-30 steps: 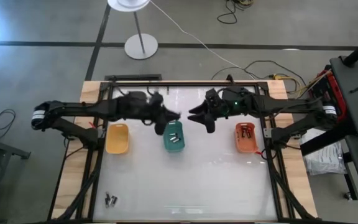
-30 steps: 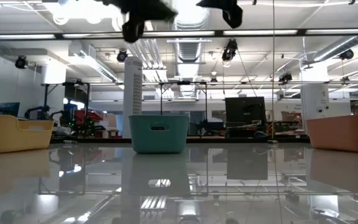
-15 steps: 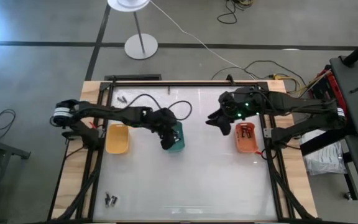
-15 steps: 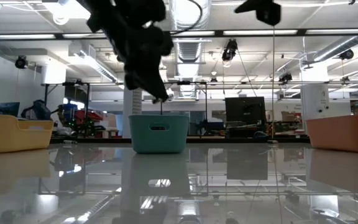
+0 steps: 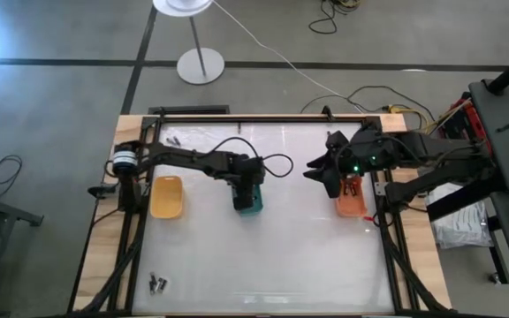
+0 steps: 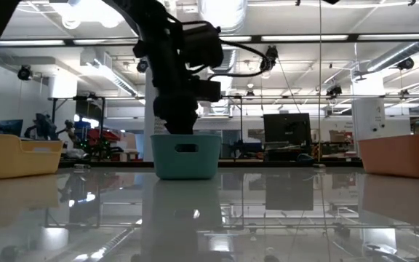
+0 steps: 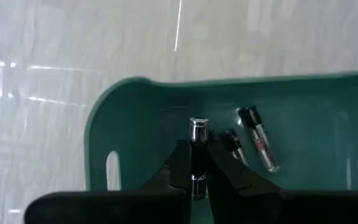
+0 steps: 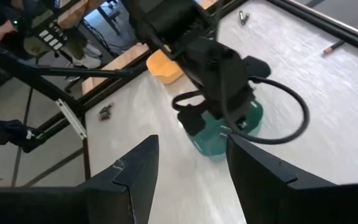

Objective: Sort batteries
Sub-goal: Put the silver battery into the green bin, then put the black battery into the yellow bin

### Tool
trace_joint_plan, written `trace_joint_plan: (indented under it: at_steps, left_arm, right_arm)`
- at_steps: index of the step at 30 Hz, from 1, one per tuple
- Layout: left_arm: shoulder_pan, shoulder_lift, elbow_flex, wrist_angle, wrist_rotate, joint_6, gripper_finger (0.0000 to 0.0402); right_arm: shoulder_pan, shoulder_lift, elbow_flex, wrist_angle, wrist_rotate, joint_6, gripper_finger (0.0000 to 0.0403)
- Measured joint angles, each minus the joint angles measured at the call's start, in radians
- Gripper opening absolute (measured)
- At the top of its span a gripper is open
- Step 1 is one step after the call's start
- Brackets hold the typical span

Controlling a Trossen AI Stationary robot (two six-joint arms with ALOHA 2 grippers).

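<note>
My left gripper [image 5: 244,189] reaches down into the green tray [image 5: 253,205], shut on a small dark battery with a silver end [image 7: 198,129]. In the low view the left gripper [image 6: 177,122] dips behind the green tray's rim [image 6: 186,137]. Two more batteries [image 7: 257,138] lie on that tray's floor. My right gripper [image 5: 322,171] hovers open beside the orange tray [image 5: 353,205], holding nothing; its fingers [image 8: 137,167] stand wide apart. Loose batteries lie at the table's near left corner [image 5: 157,283] and far left [image 5: 173,140]. My left gripper pinches the battery between its two fingers [image 7: 180,163], coming from above and pointing down into the green tray. The battery lies along the fingers, and its silver end [image 7: 198,124] sticks out past the fingertips. Whether that end touches the tray floor I cannot tell.
A yellow tray [image 5: 166,196] sits left of the green one. The orange tray holds red-marked pieces [image 5: 353,185]. A black frame [image 5: 263,117] borders the glossy white table. Open table stretches along the near side [image 5: 263,265].
My left gripper has moved from above the green tray's far side down into the tray, turning to point downward. My right gripper has drawn away toward the table's right, ending beside the orange tray.
</note>
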Motion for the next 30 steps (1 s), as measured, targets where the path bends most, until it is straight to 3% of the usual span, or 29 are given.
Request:
trace_joint_plan:
  at_steps: [13,16,20,24,30]
  left_arm:
    - [0.006,0.095,0.049,-0.032,-0.064,0.028,0.0018]
    - [0.005,0.095,0.052,-0.019,-0.078,0.028,0.0034]
    - [0.004,0.094,0.059,-0.004,-0.105,0.029,0.0062]
    - [0.001,0.092,0.059,-0.011,-0.105,0.024,0.0102]
    - [-0.016,0.044,0.059,-0.033,-0.105,0.0,0.0168]
  right_arm:
    - [0.032,0.013,0.002,-0.014,0.042,0.033,0.0186]
    - [0.028,0.014,0.002,-0.109,0.054,0.076,0.0194]
    - [-0.009,0.014,0.001,-0.315,0.148,0.243,0.0204]
    - [-0.155,0.021,-0.027,-0.449,0.21,0.378,0.0202]
    - [-0.479,0.118,-0.086,-0.408,0.147,0.16,0.0195]
